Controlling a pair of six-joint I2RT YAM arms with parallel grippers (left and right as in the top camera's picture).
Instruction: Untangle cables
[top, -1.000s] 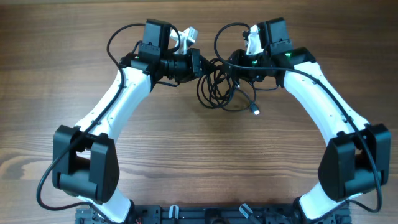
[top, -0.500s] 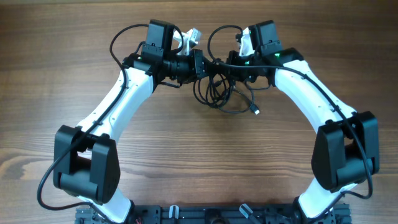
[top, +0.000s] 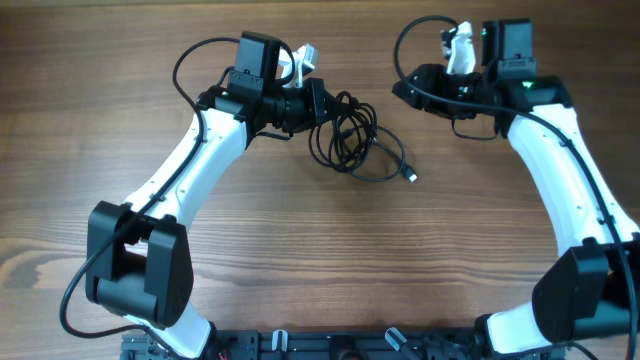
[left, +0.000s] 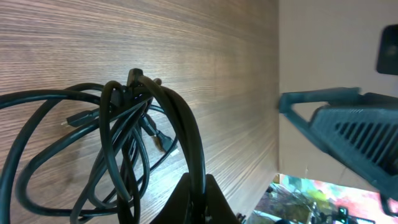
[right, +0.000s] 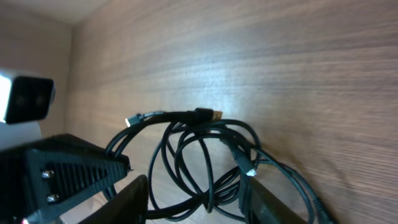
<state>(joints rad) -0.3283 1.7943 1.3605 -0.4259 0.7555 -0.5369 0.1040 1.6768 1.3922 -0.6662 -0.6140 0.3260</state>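
Where black cables (top: 352, 140) hang looped above wooden table (top: 300, 250) | left gripper (top: 320, 102): clamped on a few strands | right gripper (top: 403, 86): jaws spread, empty, well apart from bundle

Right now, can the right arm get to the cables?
Probably yes. The right gripper is open and only open air lies between it and the cables, though the left gripper grips a few strands.

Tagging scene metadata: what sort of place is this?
Probably a robotics lab workbench: a left arm and a right arm mounted at a wood-grain table, with a tangle of black cables as the work item.
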